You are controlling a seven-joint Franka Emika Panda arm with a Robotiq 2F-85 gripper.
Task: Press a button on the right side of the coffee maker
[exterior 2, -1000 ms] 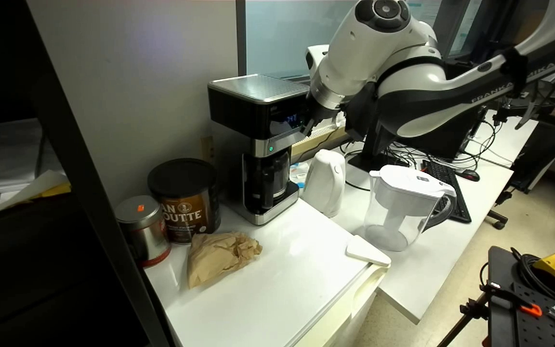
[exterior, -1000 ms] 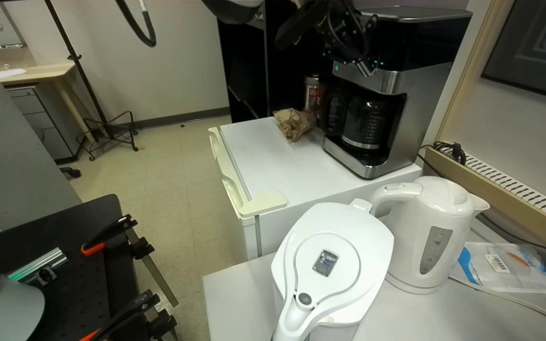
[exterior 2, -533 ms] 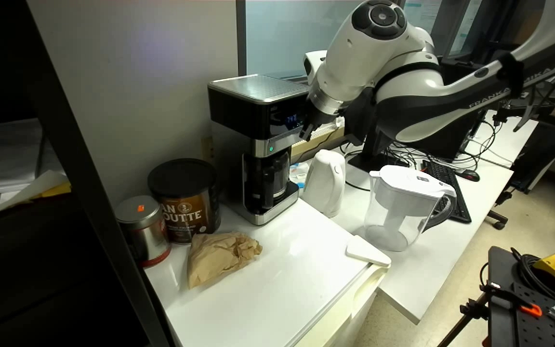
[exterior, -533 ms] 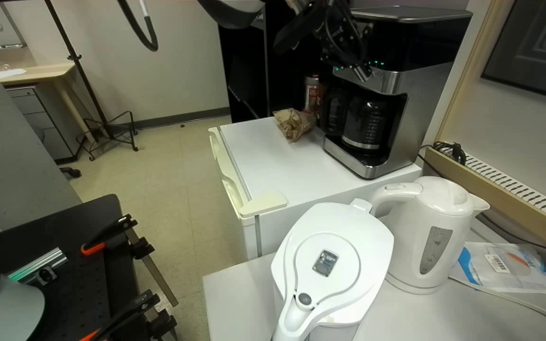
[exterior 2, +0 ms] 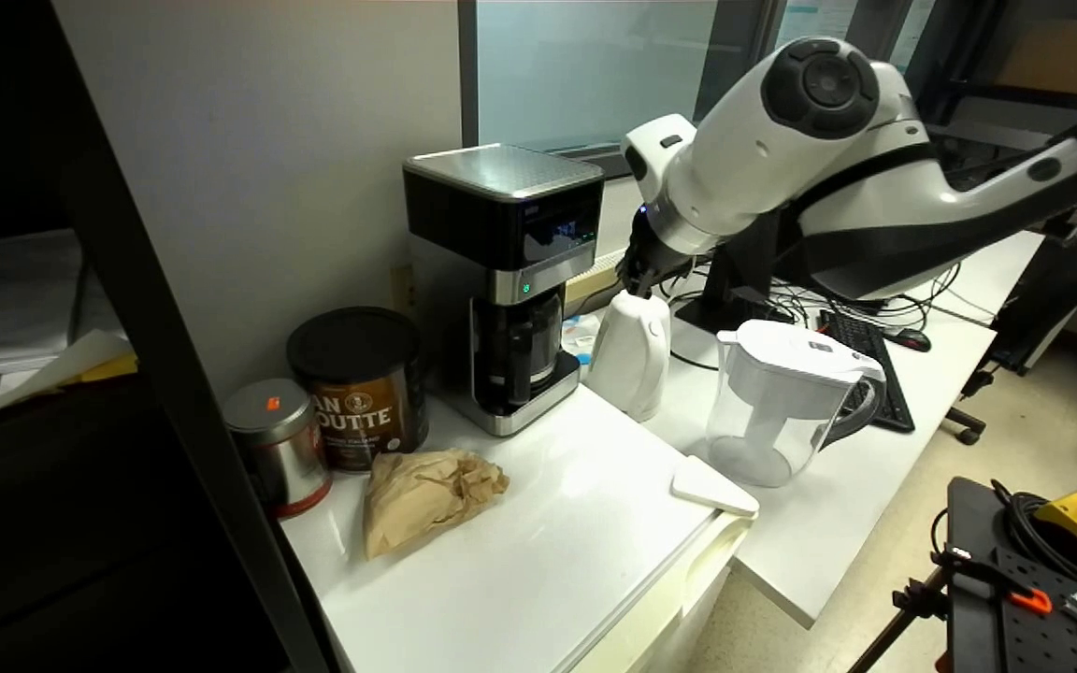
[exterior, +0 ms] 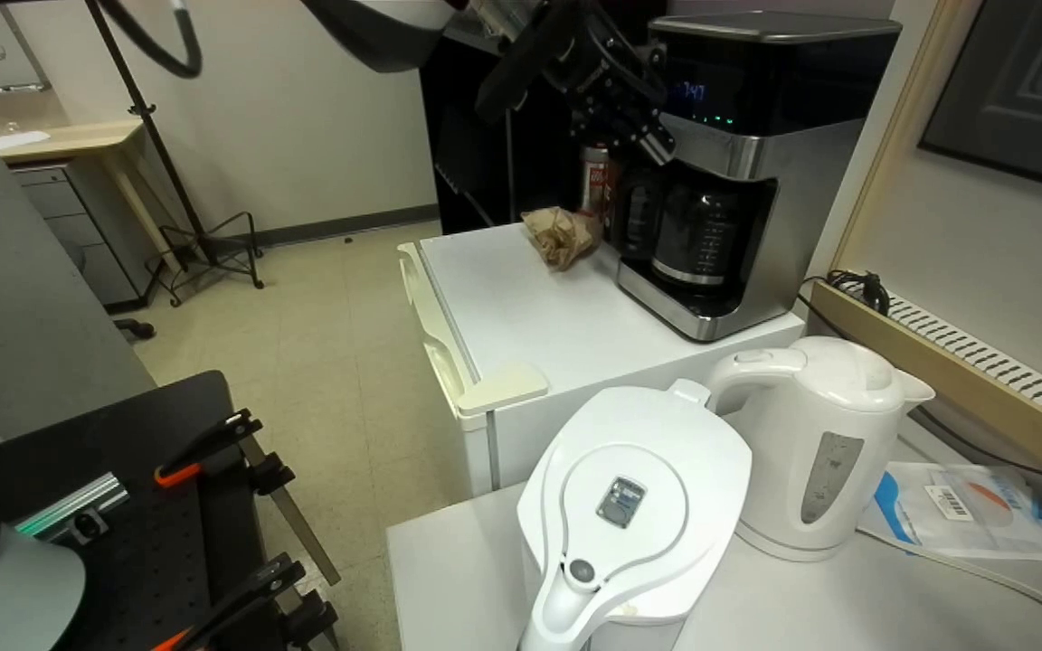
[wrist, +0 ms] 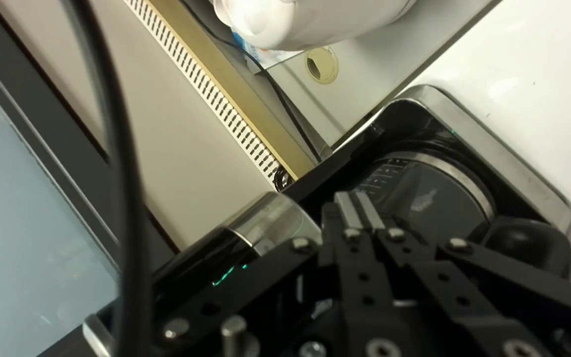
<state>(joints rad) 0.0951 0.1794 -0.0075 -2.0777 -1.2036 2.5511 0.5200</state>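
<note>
Robot arm (exterior 2: 838,187) cut off in both exterior views; white worktop (exterior 2: 567,551) runs off the bottom of an exterior view; coffee maker (exterior 2: 501,280) upright at the worktop's wall edge, desk-side corner; pitcher (exterior 2: 782,411) and kettle (exterior 2: 632,355) stand on the desk (exterior 2: 810,533) past that side edge, pitcher's fill level unclear; coffee tub (exterior 2: 361,393) along the wall edge, lidded, contents hidden; paper bag (exterior 2: 431,500) beside it, contents hidden; carafe (exterior: 697,231) inside coffee maker, contents too dark to tell; gripper (wrist: 359,210) fingers together, near but apart from coffee maker; display (exterior 2: 565,231) digits blurred.
</note>
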